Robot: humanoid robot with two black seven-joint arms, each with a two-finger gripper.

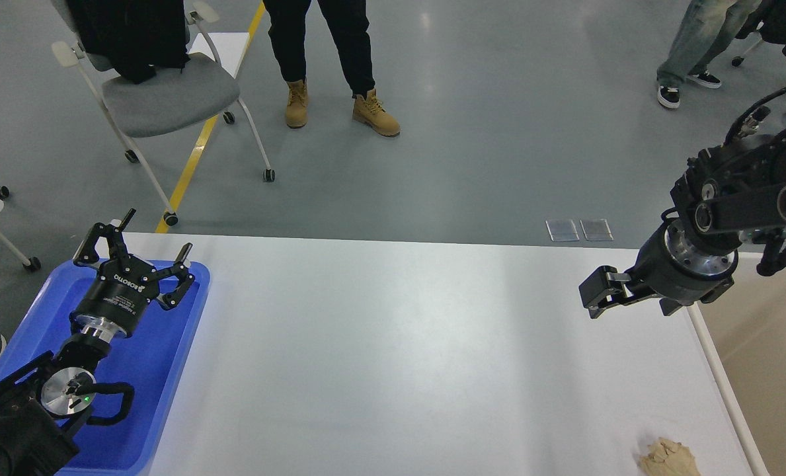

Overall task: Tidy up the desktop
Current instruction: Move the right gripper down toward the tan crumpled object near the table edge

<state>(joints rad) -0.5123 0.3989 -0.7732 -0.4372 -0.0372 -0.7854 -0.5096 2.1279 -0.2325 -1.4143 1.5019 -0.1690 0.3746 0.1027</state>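
The desktop (399, 357) is a large white tabletop that fills the lower middle of the head view. A crumpled tan wad of paper (669, 457) lies on it near the front right corner. My left gripper (158, 233) hangs open over the far end of the blue tray (168, 357), with nothing between its fingers. My right gripper (597, 291) hovers above the desktop's right side and points nearly straight down, well behind the paper wad. It is seen from the side and dark, so its fingers cannot be told apart.
A beige bin with a white rim (716, 370) stands against the desktop's right edge. Beyond the table are a grey wheeled chair (168, 92), a person in tan boots (340, 106) and another person's legs (690, 59).
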